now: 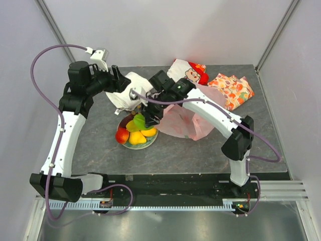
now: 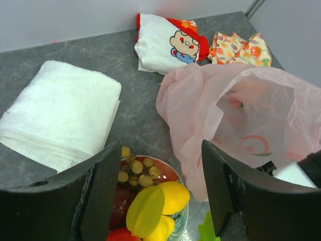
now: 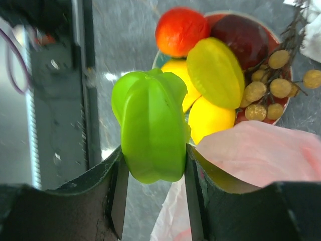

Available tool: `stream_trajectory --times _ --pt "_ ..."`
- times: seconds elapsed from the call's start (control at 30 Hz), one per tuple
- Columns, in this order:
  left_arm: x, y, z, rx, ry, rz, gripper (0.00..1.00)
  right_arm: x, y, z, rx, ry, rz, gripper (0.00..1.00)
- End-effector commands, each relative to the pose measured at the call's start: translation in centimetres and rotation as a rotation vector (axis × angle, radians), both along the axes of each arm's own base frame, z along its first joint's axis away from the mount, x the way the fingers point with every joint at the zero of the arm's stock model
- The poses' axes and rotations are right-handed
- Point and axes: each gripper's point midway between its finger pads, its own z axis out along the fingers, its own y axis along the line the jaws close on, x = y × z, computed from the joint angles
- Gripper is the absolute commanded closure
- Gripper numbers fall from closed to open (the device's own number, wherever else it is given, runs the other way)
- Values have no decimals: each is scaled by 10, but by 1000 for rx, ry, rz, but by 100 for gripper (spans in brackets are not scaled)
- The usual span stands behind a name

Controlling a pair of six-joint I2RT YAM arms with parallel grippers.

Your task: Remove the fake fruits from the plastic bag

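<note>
Grey stone-patterned table fills the booth between pale walls, with both arms reaching in over a red plate near its middle. On the plate lies a pile of fruit: a red-yellow apple, a dark plum, a brownish grape bunch, a yellow-green ridged piece, a yellow pear and an orange. The right gripper has its two fingers pressed against the sides of a bright green ridged fruit, holding it above the pile. The pale pink plastic bag lies crumpled on the table just right of the plate, its edge right up against the rim and its mouth gaping toward the left wrist camera. The left gripper hangs above the far side of the plate with its jaws spread wide and nothing between them. A folded white towel sits behind the plate. At the back of the table, a cartoon-print cloth and an orange-patterned cloth lie side by side beyond the bag.
</note>
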Motion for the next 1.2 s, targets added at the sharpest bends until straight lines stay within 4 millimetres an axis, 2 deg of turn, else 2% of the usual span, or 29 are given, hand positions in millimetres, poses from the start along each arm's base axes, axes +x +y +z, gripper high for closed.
stream_trajectory --times 0.0,0.03,0.07,0.13,0.23,0.33,0.43,0.47,0.53,0.67,0.77,0.97,1.0,1.17 --pt "-12 -2 12 -31 -30 -19 28 -31 -8 -26 -127 -187 189 64" --pt "-14 -2 12 -33 -32 -24 28 -37 -14 -40 -165 -203 215 64" --pt "-15 -3 12 -35 -31 -26 28 -42 -11 -47 -179 -239 256 64" --pt "-17 -3 13 -39 -33 -32 28 -40 -16 -66 -240 -250 254 65" --pt "-19 -4 12 -42 -34 -37 28 -35 -13 -75 -270 -211 194 66" --pt "-21 -4 13 -42 -39 -38 29 -26 -8 -70 -244 -135 96 67" --pt "-21 -4 11 -42 -35 -41 29 -1 -6 -67 -223 -52 -51 67" --pt "-22 -4 11 -42 -33 -42 29 13 -12 -67 -222 -27 -110 67" --pt "-21 -5 8 -42 -25 -45 29 29 -13 -68 -204 9 -191 65" --pt "-16 -5 0 -36 -5 -44 29 59 -16 -64 -152 86 -281 64" --pt "-11 -5 -5 -31 10 -45 29 69 -10 -62 -122 115 -308 64" --pt "0 -5 -13 -18 28 -40 30 71 1 -64 -80 186 -330 62" --pt "4 -5 -15 -18 36 -39 30 81 0 -80 -114 179 -362 62" --pt "9 -5 -20 -16 52 -42 30 105 -12 -97 -122 218 -451 62"
